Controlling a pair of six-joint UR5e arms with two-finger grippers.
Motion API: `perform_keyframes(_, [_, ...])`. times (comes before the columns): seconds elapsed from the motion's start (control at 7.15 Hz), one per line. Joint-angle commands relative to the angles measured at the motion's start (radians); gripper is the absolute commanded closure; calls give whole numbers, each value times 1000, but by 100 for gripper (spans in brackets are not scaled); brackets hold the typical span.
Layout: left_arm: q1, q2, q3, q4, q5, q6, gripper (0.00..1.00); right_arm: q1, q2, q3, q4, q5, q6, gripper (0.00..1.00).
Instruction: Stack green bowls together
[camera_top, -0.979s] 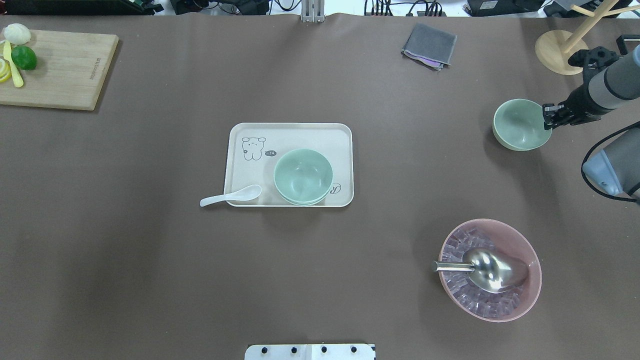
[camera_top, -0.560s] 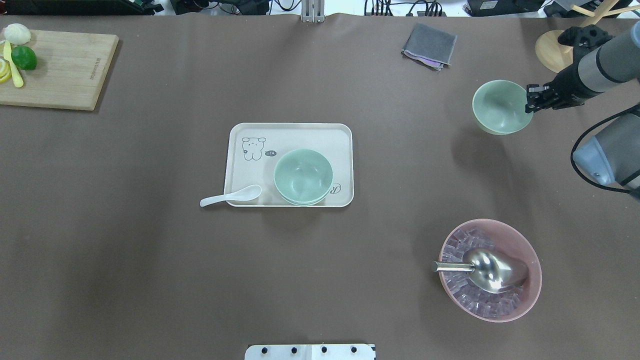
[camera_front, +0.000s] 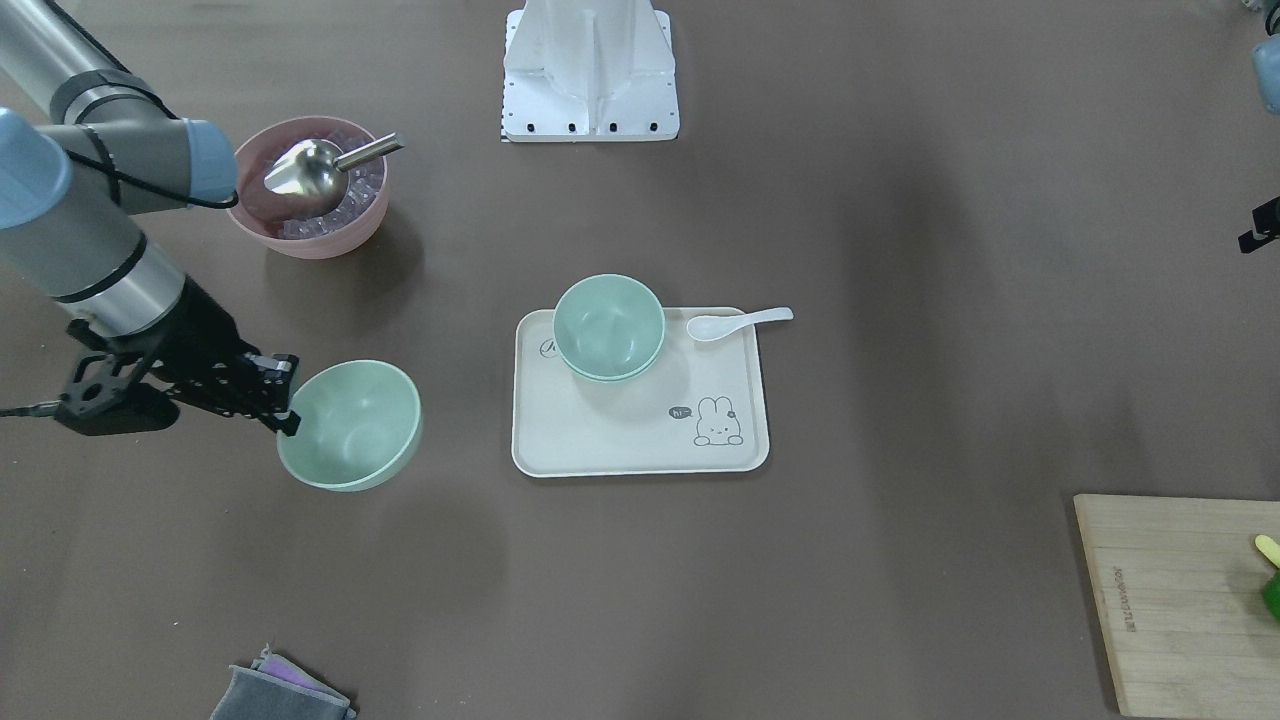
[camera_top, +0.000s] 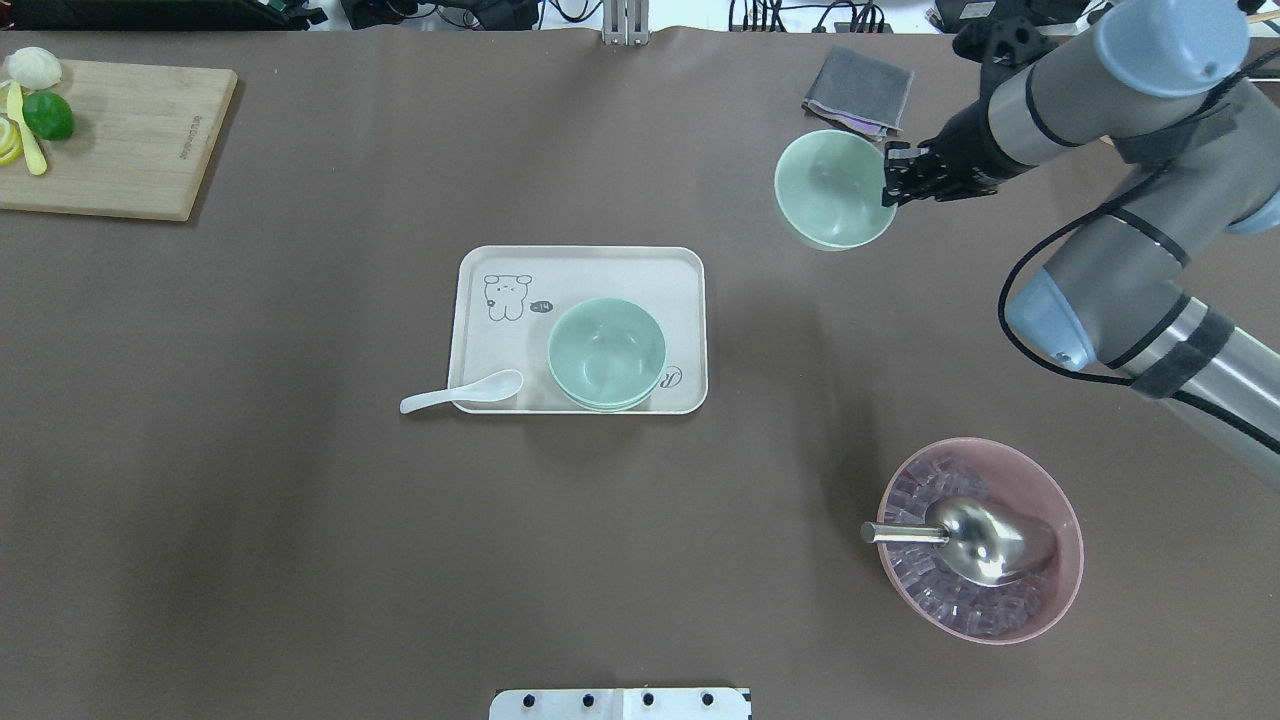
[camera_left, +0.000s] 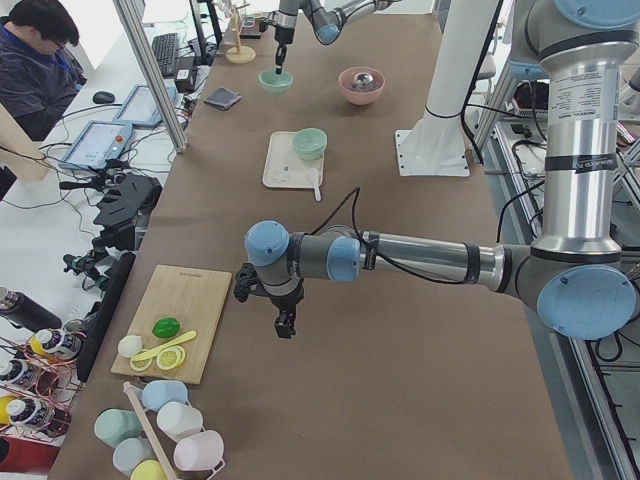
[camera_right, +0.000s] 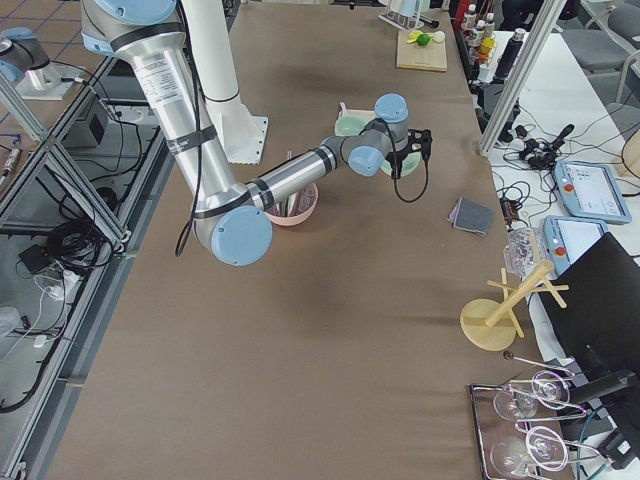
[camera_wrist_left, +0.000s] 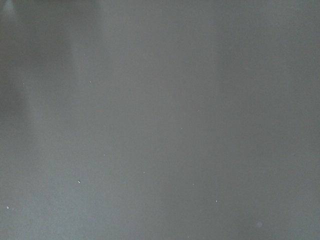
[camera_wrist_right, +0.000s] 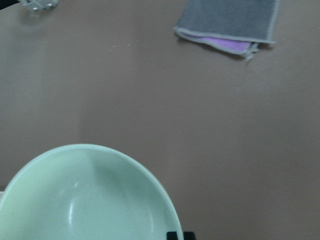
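Nearest the robot's base, on its right: one pink bowl (camera_top: 1068, 560) of clear cubes, one metal scoop (camera_top: 990, 540) lying in it, handle pointing toward the middle of the brown table (camera_top: 300, 550). Off to the robot's left, over bare tabletop: left gripper (camera_left: 285, 325), fingers pointing down, too small and side-on to tell whether apart or together. Farther out, mid-table: one cream tray (camera_top: 500, 340) carrying two green bowls (camera_top: 606, 350) nested as a single stack at its near right corner, mouths up, round and so without a long axis. Across the tray's near left edge: one white spoon (camera_top: 460, 392), bowl end on the tray, handle out over the table. Beyond and to the right: third green bowl (camera_top: 830, 195), mouth up, apparently clear of the tabletop, rim pinched by the closed fingers of the right gripper (camera_top: 890, 182) on the side away from the tray. Makes three green bowls in all. Farthest back: one folded grey cloth (camera_top: 860, 90) just past that bowl, and at the far left corner one wooden cutting board (camera_top: 130, 150) bearing one lime (camera_top: 48, 115).
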Motion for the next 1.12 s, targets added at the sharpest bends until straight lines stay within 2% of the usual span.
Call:
perform_keyframes(0.0, [0, 0, 13, 0, -2, 0, 2, -99, 60, 25, -3, -42, 26, 100])
perform_keyframes(0.14, [0, 2, 19, 0, -2, 0, 2, -140, 98, 42, -88, -68, 34, 100])
perform_keyframes(0.28, [0, 6, 29, 0, -2, 1, 2, -179, 159, 73, -241, -66, 39, 100])
perform_keyframes(0.56, [0, 14, 36, 0, -2, 3, 2, -240, 209, 89, -279, -94, 159, 100])
perform_keyframes(0.7, [0, 20, 44, -1, -2, 3, 2, -263, 214, 82, -285, -120, 160, 100])
perform_keyframes(0.98, [0, 20, 53, -1, -2, 4, 2, -288, 246, 76, -374, -116, 160, 100])
